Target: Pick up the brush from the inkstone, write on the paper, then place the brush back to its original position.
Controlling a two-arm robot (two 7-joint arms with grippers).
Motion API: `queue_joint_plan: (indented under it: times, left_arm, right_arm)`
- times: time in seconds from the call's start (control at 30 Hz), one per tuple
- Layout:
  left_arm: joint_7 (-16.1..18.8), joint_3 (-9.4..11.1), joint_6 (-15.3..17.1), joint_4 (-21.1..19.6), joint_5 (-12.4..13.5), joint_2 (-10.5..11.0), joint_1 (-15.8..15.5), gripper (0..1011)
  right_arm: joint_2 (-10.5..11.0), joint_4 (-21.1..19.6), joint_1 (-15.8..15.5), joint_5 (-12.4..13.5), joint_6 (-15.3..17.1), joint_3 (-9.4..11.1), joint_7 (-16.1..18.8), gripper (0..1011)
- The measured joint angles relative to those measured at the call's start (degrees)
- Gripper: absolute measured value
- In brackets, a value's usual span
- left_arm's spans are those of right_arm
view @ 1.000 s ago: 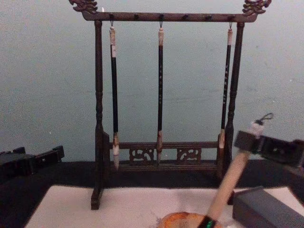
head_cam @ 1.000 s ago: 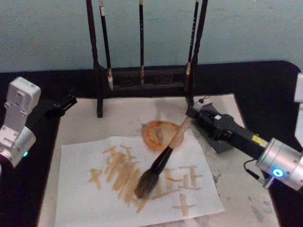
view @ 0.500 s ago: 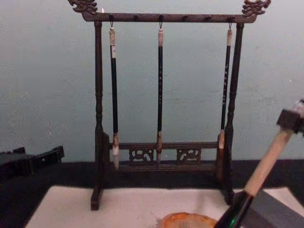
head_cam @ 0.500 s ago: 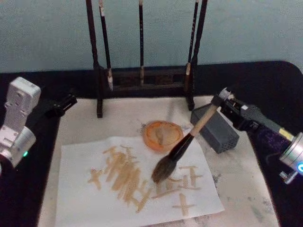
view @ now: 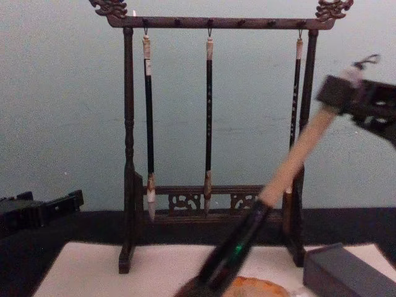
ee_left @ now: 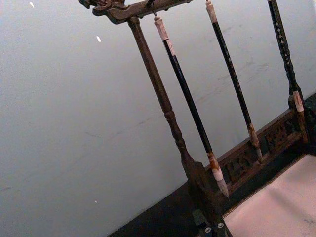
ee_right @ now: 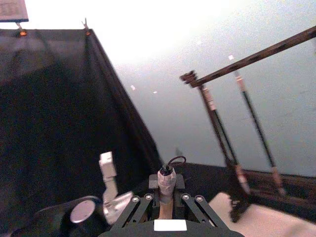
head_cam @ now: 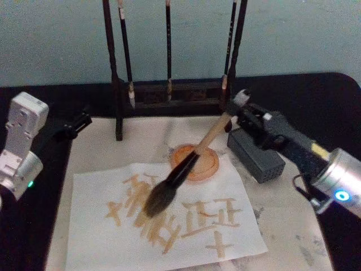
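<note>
Now swinging the brush point(head_cam: 189, 161) back leftward past the inkstone point(head_cam: 210, 165), pinching its handle end in the right pincer point(head_cam: 241, 103), holding bristles over left strokes on the paper point(head_cam: 96, 237); probably still writing, leaving left pincer point(head_cam: 76, 124) parked.

Dim, even light; white glare overhead.

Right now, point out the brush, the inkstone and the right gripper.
brush point(head_cam: 181, 168): head view, on the black ferrule.
inkstone point(head_cam: 210, 165): head view, on its bare right rim.
right gripper point(head_cam: 238, 107): head view, at the fingertips clamping the brush's top end.
</note>
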Motion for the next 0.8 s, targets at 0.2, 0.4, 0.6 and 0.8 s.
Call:
queue_joint_plan:
  times: [0.2, 0.4, 0.6, 0.8]
  left_arm:
    - [0.0, 0.0, 0.0, 0.0, 0.0, 0.0, 0.0, 1002]
    - [0.0, 0.0, 0.0, 0.0, 0.0, 0.0, 0.0, 1002]
    - [0.0, 0.0, 0.0, 0.0, 0.0, 0.0, 0.0, 1002]
    - [0.0, 0.0, 0.0, 0.0, 0.0, 0.0, 0.0, 1002]
  right_arm:
    - [-2.0, 1.9, 2.3, -2.1, 1.7, -4.3, -0.2, 170]
    - [-2.6, 4.6, 3.1, -2.8, 2.5, -5.8, -1.0, 170]
    - [-2.6, 7.1, 3.2, -3.1, 2.9, -5.9, -1.8, 170]
    - [-2.0, 8.2, 2.3, -2.6, 2.6, -4.5, -2.1, 170]
